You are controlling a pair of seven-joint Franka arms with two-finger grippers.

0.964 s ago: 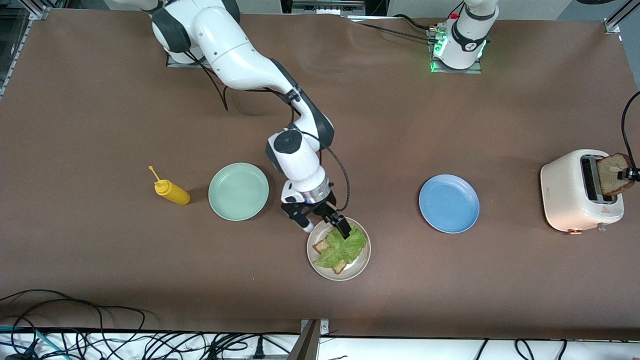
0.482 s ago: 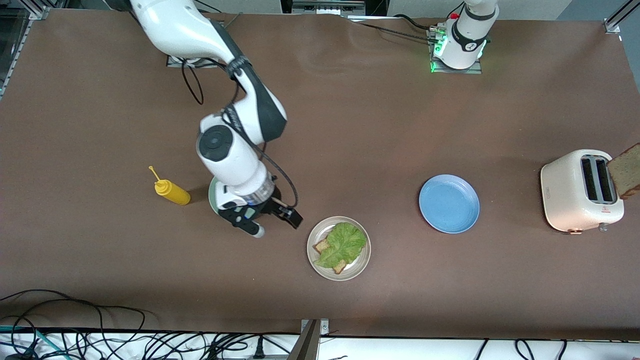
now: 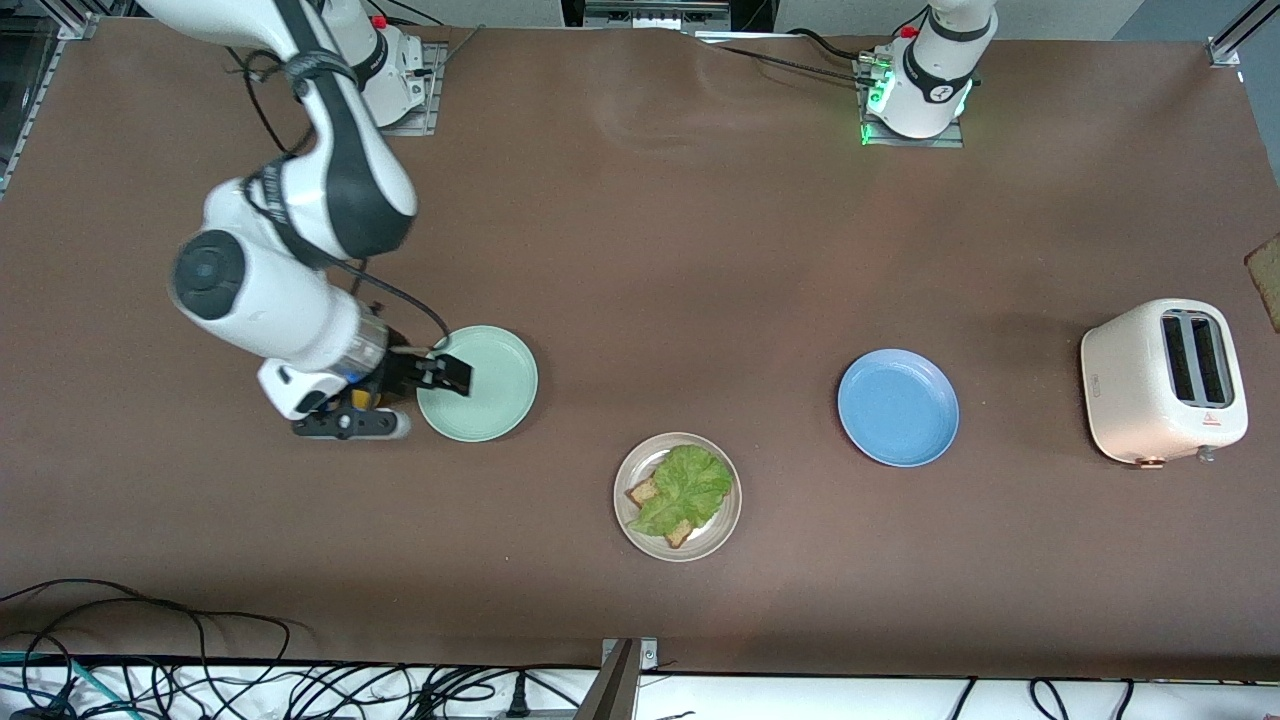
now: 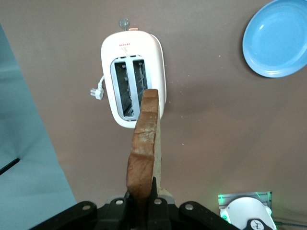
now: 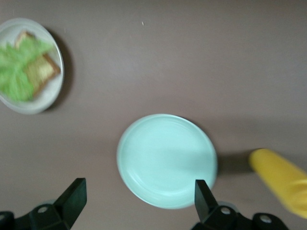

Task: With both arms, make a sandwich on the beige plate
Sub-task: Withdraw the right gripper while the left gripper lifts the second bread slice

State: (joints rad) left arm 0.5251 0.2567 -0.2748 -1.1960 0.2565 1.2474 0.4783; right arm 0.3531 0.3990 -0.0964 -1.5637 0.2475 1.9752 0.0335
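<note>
The beige plate lies near the front camera with one toast slice on it and a ruffled lettuce leaf on top. In the right wrist view the same beige plate and lettuce show. My right gripper hangs open and empty over the edge of the mint-green plate; its own view shows the gripper wide apart. My left gripper is shut on a second toast slice, held upright high above the toaster. Only a corner of that slice shows in the front view.
The white toaster stands at the left arm's end of the table, its slots empty. A blue plate lies between it and the beige plate. A yellow squeeze bottle stands beside the mint-green plate, mostly under the right gripper.
The right arm has swung away from the beige plate to the mint-green plate, leaving the lettuce behind. The left gripper has lifted the toast slice up out of the toaster.
</note>
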